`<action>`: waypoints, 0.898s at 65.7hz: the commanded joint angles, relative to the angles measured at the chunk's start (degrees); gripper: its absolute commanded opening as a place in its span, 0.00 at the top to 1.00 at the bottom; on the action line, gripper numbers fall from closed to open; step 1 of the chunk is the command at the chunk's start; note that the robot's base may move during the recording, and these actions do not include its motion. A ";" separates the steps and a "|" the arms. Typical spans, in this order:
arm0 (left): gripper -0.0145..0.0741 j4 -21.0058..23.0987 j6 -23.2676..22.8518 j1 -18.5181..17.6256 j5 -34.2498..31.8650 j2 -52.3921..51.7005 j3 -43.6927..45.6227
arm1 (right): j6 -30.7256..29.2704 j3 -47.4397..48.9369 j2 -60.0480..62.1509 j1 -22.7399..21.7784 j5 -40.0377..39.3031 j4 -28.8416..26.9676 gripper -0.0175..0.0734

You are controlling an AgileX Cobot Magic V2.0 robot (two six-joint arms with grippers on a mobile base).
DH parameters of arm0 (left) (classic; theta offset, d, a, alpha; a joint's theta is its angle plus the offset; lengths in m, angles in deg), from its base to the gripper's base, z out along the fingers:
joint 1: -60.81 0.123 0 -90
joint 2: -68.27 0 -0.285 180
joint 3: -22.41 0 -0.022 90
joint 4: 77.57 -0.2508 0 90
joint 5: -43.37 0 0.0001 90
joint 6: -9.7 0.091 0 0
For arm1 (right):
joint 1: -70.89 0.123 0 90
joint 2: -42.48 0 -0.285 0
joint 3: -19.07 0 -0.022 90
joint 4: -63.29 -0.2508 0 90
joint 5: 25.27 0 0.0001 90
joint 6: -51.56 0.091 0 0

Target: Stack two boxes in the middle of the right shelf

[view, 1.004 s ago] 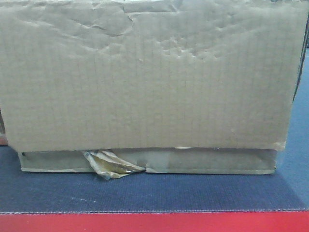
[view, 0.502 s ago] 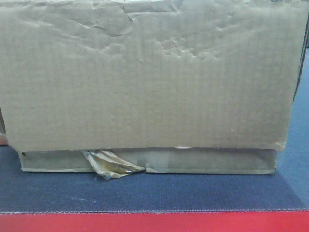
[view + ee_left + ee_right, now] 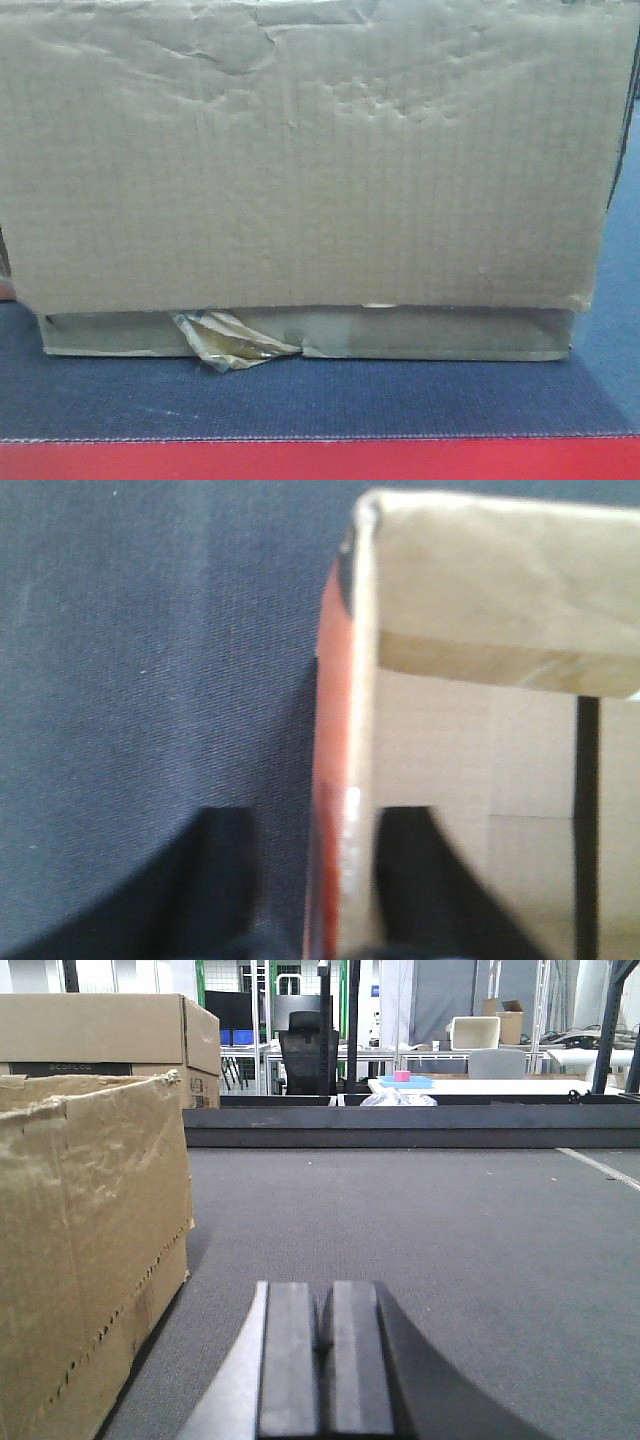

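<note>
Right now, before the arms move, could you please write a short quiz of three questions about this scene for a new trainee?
1. True or false: the right claw is shut.
2. The left claw straddles: A) a wall of the open cardboard box; B) a blue bin; C) nothing.
3. Fill in: the crumpled tape scrap sits at the box's ____ edge.
Key: 1 true; 2 A; 3 bottom.

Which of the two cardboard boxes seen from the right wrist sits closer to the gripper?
The ragged-edged box at left, beside the right gripper. The smooth box with dark printing stands farther back, behind it.
</note>
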 commanded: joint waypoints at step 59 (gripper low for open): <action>0.96 -7.65 -26.51 -11.58 10.89 -6.89 45.05 | -0.23 0.00 0.13 -0.16 -1.24 -0.14 0.99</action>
